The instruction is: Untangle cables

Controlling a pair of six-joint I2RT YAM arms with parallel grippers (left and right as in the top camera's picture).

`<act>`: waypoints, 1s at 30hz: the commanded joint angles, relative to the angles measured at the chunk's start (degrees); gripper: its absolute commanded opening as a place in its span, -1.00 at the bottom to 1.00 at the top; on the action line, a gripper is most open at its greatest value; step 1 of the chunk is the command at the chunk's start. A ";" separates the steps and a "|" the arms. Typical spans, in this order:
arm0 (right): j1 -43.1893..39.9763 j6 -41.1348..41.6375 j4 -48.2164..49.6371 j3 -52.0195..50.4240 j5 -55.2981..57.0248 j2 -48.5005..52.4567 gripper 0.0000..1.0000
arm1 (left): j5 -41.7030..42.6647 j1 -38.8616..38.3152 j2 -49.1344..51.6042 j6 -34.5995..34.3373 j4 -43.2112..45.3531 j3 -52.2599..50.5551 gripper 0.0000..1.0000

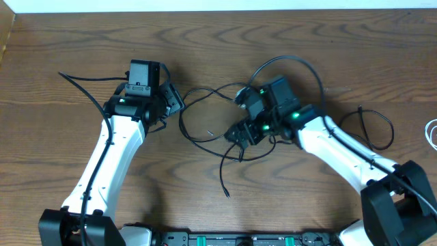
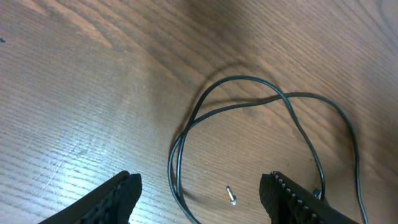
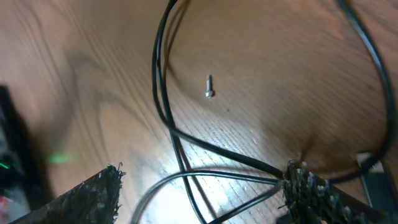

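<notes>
The long black cable (image 1: 222,176) lies in loose crossing loops on the wooden table between my two arms, with one free end trailing toward the front. Only a short bit of the white cable (image 1: 431,133) shows, at the far right edge. My left gripper (image 1: 174,101) is open beside the loops' left end; in the left wrist view its jaws (image 2: 200,182) straddle a doubled strand of black cable (image 2: 249,79) without touching it. My right gripper (image 1: 240,133) is open over the crossing. In the right wrist view (image 3: 202,177) black strands (image 3: 160,93) run between its fingers and touch the right finger.
A small loose screw (image 2: 231,195) lies on the table inside the loop and also shows in the right wrist view (image 3: 209,87). Thicker black arm wires run along both arms, one curling at the right (image 1: 382,126). The table's far edge (image 1: 218,9) is at the top.
</notes>
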 commanded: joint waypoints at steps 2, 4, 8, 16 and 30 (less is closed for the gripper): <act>4.94 -9.62 -0.26 0.02 8.81 0.15 0.64 | -0.37 0.31 0.66 -0.07 -0.46 0.74 0.35; 6.03 -9.62 0.00 0.02 10.27 1.25 0.63 | -0.35 0.31 0.66 -0.09 -0.46 0.74 0.36; 7.65 -9.57 2.51 0.02 12.70 5.68 0.29 | -0.35 0.31 0.66 -0.09 -0.48 0.74 0.35; 7.67 -7.61 10.32 0.15 11.37 5.33 -0.98 | -0.37 0.31 0.66 -0.07 -1.51 0.72 0.35; 8.28 -7.58 11.89 0.13 8.50 -1.31 0.21 | -0.63 0.31 0.66 -0.07 -1.51 0.72 0.36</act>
